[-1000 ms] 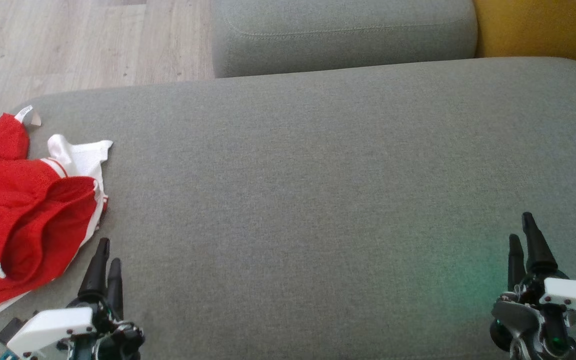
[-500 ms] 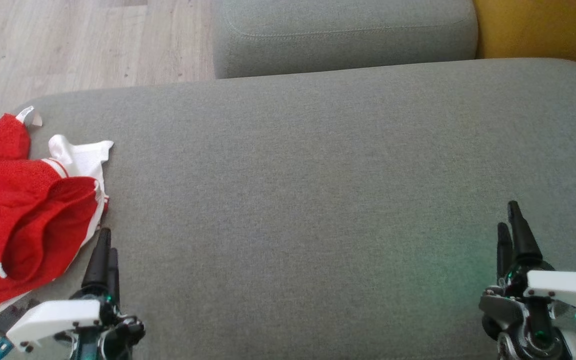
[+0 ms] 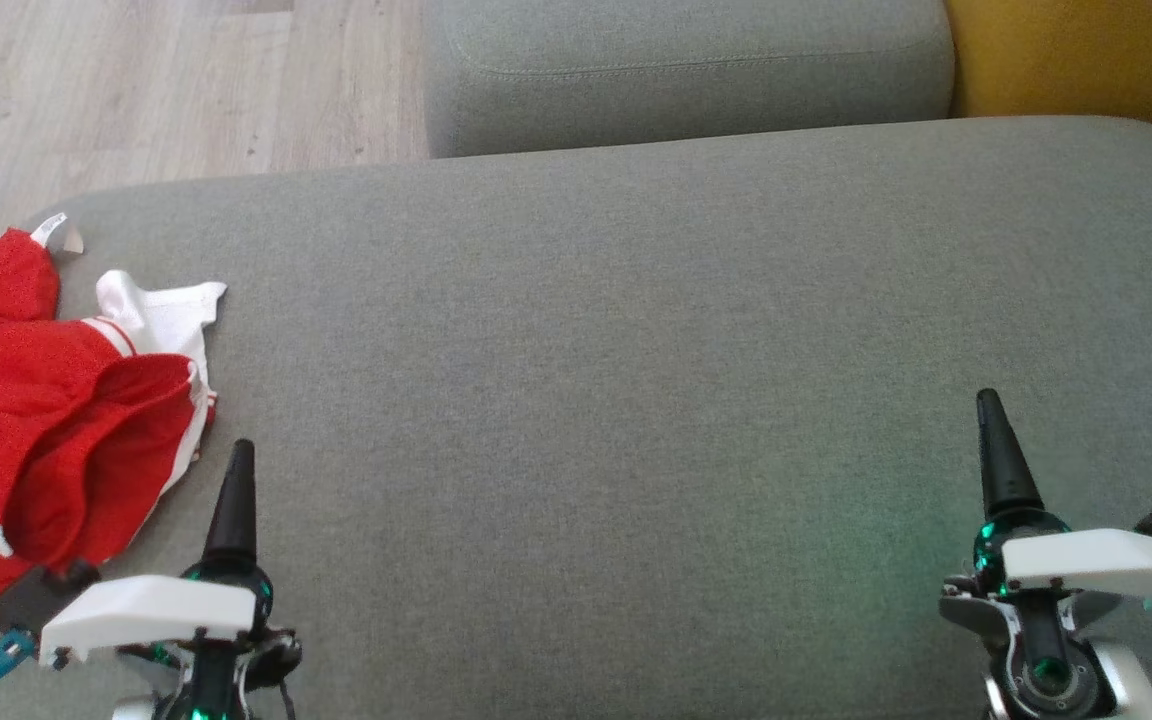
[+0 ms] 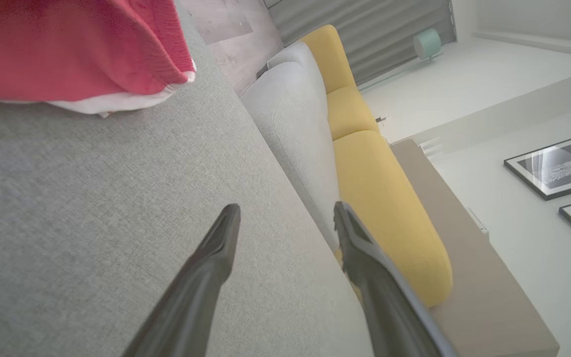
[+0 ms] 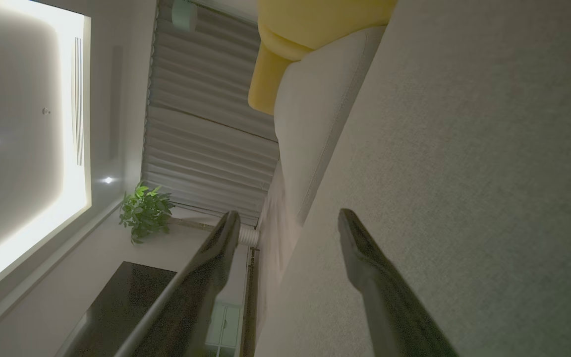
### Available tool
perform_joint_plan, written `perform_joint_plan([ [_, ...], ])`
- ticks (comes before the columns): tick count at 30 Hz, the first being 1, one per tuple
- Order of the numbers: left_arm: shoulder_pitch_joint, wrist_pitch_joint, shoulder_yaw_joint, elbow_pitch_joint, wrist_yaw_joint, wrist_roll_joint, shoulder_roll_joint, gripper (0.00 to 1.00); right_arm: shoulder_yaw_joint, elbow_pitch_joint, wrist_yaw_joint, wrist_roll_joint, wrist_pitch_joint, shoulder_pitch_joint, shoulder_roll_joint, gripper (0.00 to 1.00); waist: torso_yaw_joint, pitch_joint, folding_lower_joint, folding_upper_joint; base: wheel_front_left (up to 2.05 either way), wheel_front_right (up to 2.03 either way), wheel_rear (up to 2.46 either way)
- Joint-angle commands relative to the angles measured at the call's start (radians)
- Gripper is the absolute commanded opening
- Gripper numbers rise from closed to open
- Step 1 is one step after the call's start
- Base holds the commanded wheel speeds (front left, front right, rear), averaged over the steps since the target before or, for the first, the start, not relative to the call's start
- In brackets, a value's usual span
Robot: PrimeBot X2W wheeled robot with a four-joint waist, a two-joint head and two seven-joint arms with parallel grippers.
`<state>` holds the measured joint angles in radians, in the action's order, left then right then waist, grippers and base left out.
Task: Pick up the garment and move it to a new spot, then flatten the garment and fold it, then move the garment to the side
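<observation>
one crumpled red garment [image 3: 36, 420] lies lengthwise near-to-far at left; left gripper [image 4: 285, 208] and right gripper [image 5: 288, 214] gape empty.

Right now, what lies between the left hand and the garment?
Bare grey cushion, nothing on it, seen in the left wrist view between the left hand and the garment.

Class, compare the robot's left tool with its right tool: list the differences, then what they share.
The left tool sits close beside the red-and-white garment; the right tool is far from it, over bare grey cushion. In the head view, the right tool's tip reaches higher than the left tool's. Both are open, hold nothing and point up that view.
</observation>
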<state>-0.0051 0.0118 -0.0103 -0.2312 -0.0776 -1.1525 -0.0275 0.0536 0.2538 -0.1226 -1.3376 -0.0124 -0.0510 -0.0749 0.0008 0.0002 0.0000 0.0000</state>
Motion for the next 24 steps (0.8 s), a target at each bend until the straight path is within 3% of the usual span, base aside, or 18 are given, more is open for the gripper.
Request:
perform_joint_plan([
  [1,-0.048,0.014,-0.004,0.041,0.009,0.048,-0.012,1.0,0.019,-0.045,-0.003,0.041,-0.011,-0.058,-0.019,1.0,0.0,-0.001,0.0,0.0,0.0,0.0,0.0],
  [24,-0.06,0.078,0.073,0.029,0.115,0.422,-0.035,1.0,0.112,-0.048,-0.004,0.457,-0.076,-0.066,-0.037,1.0,0.003,-0.003,0.0,0.0,0.0,0.0,0.0],
])
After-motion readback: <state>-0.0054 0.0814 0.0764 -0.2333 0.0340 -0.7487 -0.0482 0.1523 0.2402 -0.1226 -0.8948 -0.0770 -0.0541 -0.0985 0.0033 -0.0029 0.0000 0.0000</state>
